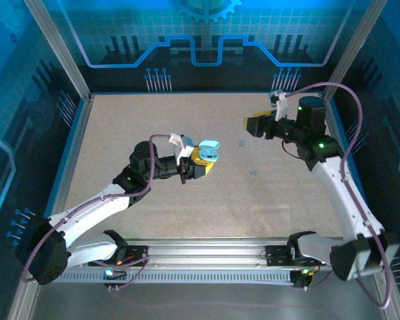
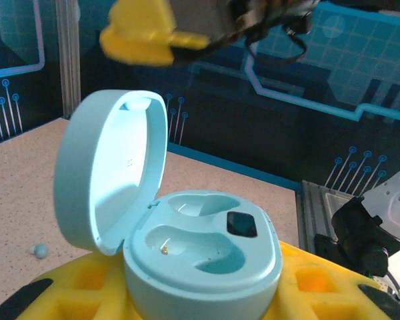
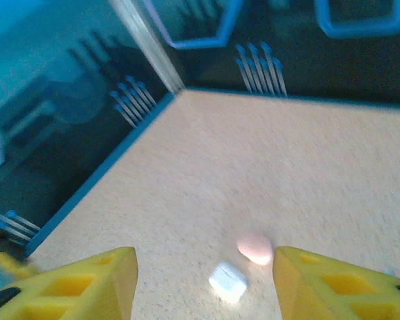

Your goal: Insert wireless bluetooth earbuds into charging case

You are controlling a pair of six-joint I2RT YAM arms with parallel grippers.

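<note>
Earbuds wait as the case is held open: a pale-blue charging case [image 2: 200,267] is clamped at its base by the left gripper [image 1: 201,161] near the centre of the table [image 1: 120,133]. In the left wrist view, its lid is tipped back toward nine o'clock. Two moulded wells are exposed. A dark patch is seen on the flat face beside them, and what it is cannot be told.

The right gripper [image 3: 203,261] is seen at two o'clock from the case, jaws parted and empty. A pinkish earbud [image 3: 255,249] and a whitish earbud [image 3: 228,281], both blurred, are framed on the table between its fingers. A pale earbud [image 2: 39,251] is seen on the table at eight o'clock from the case in the left wrist view.

The earbuds are judged very light, hard and smooth, and likely to skid or flip if nudged. A gentle pinch across the rounded body, with a finger brought down on either side, is judged safest. The case is judged rigid, with its hinged lid the weak point.
</note>
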